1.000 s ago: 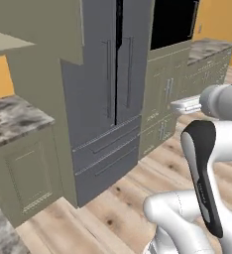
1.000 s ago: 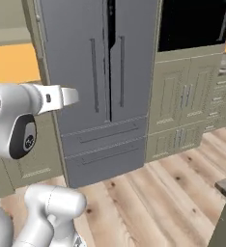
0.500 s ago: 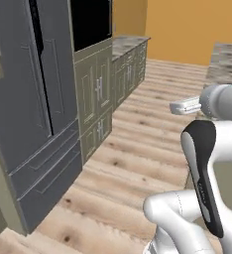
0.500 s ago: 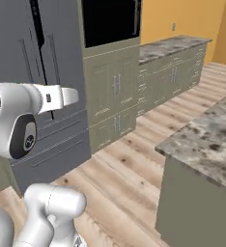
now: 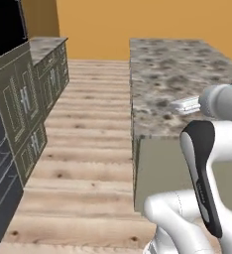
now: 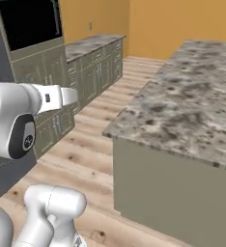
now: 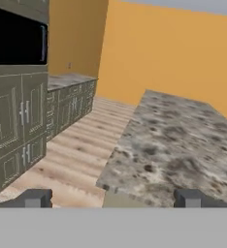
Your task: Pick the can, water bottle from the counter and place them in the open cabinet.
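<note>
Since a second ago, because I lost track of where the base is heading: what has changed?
The base has turned: the grey fridge that faced it has slid out to the left, and the granite counter now lies ahead, with the wood floor beside it. Nothing was taken hold of or let go. The gripper stays open and empty, the arm folded as before.

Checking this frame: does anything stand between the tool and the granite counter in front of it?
Nothing visible does. In the hand view the open tool faces the counter at its near corner, with only bare wooden floor below. The olive base cabinets stand across the floor, off to one side.
</note>
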Robot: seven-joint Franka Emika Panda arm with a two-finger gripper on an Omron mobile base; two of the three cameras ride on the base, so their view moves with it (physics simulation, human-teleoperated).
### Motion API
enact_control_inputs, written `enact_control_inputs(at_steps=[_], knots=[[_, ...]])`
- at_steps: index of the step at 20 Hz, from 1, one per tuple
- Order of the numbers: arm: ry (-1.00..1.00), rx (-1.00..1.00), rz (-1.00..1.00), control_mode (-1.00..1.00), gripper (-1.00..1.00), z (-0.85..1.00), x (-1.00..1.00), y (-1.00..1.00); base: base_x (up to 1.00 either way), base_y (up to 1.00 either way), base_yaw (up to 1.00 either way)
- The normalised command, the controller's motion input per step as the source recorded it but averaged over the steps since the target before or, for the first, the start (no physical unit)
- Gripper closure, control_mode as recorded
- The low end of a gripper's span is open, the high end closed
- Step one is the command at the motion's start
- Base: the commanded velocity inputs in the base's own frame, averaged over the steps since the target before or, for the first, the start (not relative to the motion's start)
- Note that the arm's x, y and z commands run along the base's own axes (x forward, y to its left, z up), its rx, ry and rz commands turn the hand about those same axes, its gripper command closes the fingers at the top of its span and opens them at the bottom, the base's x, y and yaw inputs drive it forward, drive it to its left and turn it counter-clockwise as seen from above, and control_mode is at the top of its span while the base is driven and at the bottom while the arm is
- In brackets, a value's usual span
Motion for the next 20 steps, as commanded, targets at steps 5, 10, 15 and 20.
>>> enact_control_inputs(at_steps=[5,10,15,20], knots=[[0.00,0.00,0.00,1.00,-1.00,0.00,0.00,0.00,0.01,-0.57,-0.58],[0.00,0.00,0.00,1.00,-1.00,0.00,0.00,0.00,0.38,-0.56,-0.46],[0.00,0.00,0.00,1.00,-1.00,0.00,0.00,0.00,0.69,-0.63,-0.27],[0.00,0.00,0.00,1.00,-1.00,0.00,0.00,0.00,0.71,-0.62,-0.14]])
